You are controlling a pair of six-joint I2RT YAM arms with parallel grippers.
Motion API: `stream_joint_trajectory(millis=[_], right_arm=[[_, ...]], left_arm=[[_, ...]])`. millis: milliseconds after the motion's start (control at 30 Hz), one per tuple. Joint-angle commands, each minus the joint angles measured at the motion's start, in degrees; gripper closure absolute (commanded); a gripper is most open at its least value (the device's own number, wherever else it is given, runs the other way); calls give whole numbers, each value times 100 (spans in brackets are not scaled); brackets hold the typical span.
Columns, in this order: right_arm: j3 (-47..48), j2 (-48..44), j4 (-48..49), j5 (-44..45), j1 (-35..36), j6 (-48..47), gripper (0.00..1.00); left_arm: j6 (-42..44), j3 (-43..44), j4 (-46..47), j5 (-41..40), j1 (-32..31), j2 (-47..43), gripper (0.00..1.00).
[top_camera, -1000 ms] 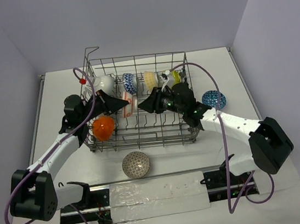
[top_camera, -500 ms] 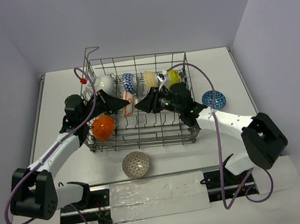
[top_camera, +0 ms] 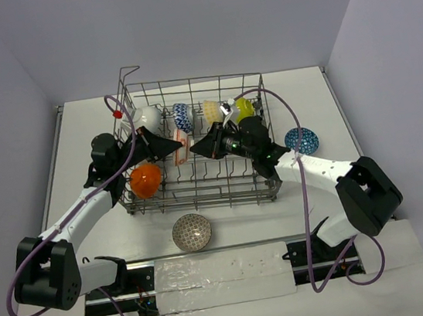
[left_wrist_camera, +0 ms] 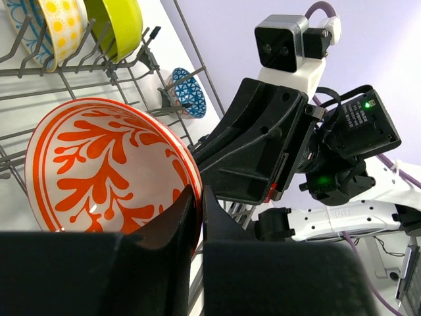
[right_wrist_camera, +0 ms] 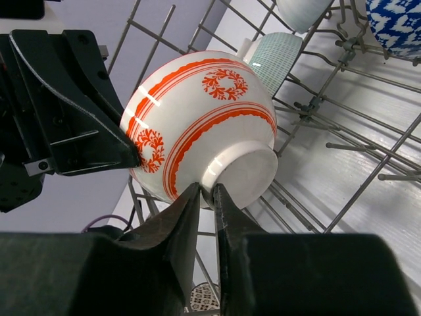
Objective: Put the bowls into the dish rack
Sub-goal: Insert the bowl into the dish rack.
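1. Since a second ago the right gripper (right_wrist_camera: 205,192) has drawn its fingers in. They now pinch the foot ring of the red-white bowl (right_wrist_camera: 197,125).
2. Nearest, a grey bowl (top_camera: 192,232) sits on the table (top_camera: 83,132) in front of the dish rack (top_camera: 202,204).
3. Mid-rack, the red-white bowl stands on edge between both grippers. The left gripper (left_wrist_camera: 195,197) pinches its rim from the left, and the right gripper holds its base from the right.
4. An orange bowl (top_camera: 146,180) lies in the rack's left side.
5. Along the far row stand a white bowl (top_camera: 146,118), a blue-white bowl (top_camera: 183,115), a pale yellow bowl (top_camera: 212,110) and a lime bowl (top_camera: 244,108).
6. A dark-blue patterned bowl (top_camera: 301,140) rests on the table right of the rack.
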Motion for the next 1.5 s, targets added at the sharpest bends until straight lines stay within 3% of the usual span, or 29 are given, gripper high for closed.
stream_joint_trajectory(millis=[0,300,433,1067,1467], right_arm=[[164,8,392,-94,-39,-31,80],[156,-19,322,-76,-48,-119,97],[138,-45,313,-76,-48,-136,100],[59,-204,225,-173,-250,-303,100],[24,-98,242,-269,-408,-347,100]], left_arm=[[286,99,-50,89,-21,35,100],[1157,582,-1588,-764,-266,-18,100],[1324,723,-1861,-958,-381,43,98],[1562,969,-2406,-1362,-627,413,74],[1667,1084,-2652,-1784,-706,589,70]])
